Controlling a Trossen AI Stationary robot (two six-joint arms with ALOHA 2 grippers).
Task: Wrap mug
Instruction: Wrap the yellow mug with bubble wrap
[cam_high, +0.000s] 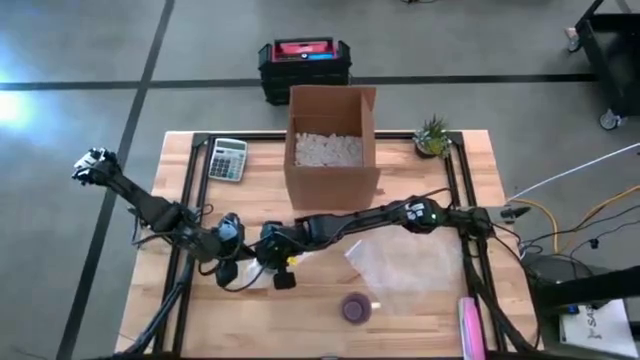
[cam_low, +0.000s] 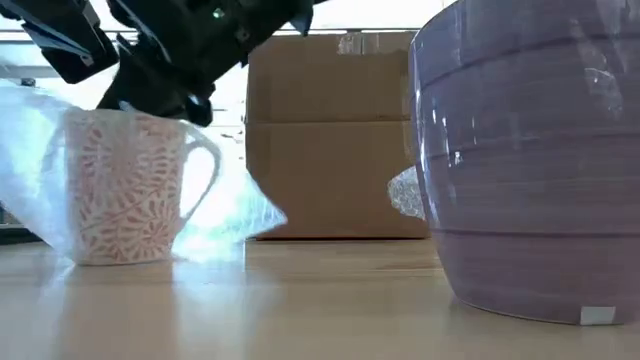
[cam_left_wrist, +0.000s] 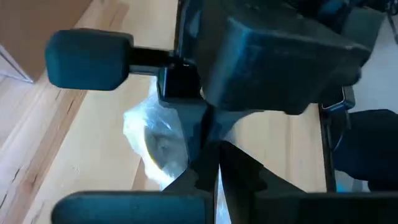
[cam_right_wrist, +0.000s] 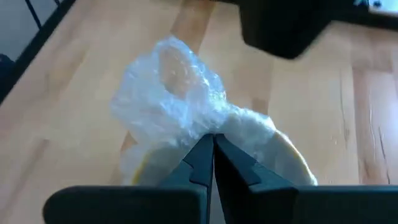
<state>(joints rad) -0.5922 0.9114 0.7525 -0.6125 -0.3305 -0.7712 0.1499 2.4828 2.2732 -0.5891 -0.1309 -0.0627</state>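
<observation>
the mug (cam_low: 128, 188), white with a reddish leaf pattern, stands upright on the worktop (cam_low: 300, 300) at the left of the low view, its handle toward the frame's centre. bubble wrap (cam_low: 225, 215) lies behind it and to both sides, and a bunched part shows in the right wrist view, but the patterned front of the mug is bare, so i judge the wrapping only partly done: the film must yet be drawn round the front and closed.

the right gripper (cam_right_wrist: 213, 144) is clenched on the bubble wrap, its tips pinched together at the film over the mug. the left gripper (cam_high: 232, 240) sits just beside it, left of centre in the high view; it is clenched too, its tips pinched together.

farther out, a second sheet of wrap (cam_high: 400, 262) lies right of centre, a purple mug (cam_high: 356, 307) below it near the bottom edge, and a cardboard box (cam_high: 333, 140) of packing fill stands above centre.
</observation>
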